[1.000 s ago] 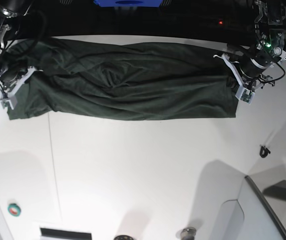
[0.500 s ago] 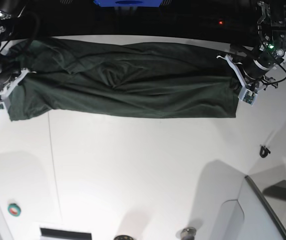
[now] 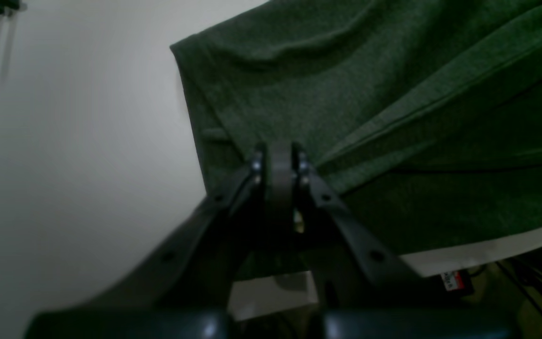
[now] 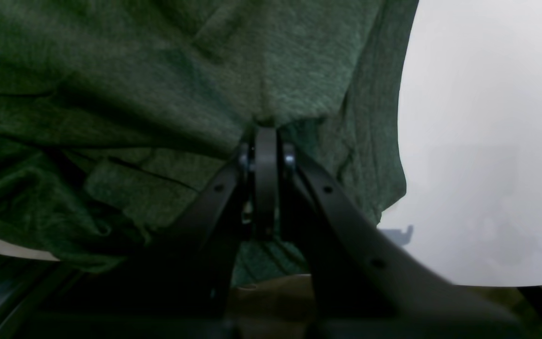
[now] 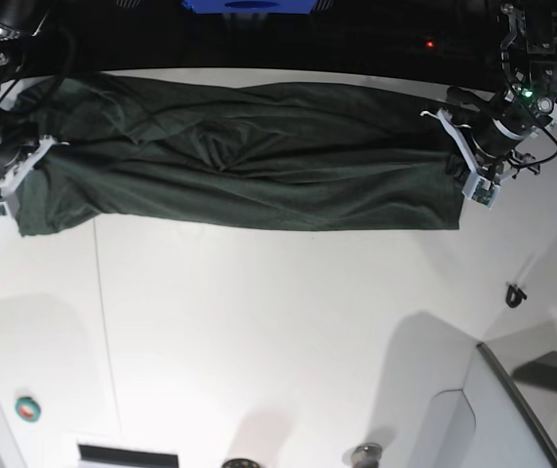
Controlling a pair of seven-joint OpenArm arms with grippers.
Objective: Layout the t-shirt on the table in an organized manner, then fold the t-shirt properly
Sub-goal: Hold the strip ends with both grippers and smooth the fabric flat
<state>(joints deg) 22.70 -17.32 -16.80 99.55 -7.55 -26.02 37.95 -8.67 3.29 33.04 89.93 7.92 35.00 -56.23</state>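
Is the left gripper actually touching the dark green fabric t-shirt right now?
Touching. In the left wrist view the left gripper has its fingers shut on a pinched fold of the dark green fabric t-shirt, with cloth bunched right at the tips.

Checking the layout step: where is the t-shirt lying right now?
In the base view the t-shirt stretches across the far part of the table, pinched at its ends by the left gripper and right gripper.

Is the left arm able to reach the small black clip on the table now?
Probably not yet: the left gripper is shut on the t-shirt, and the clip lies apart on the table.
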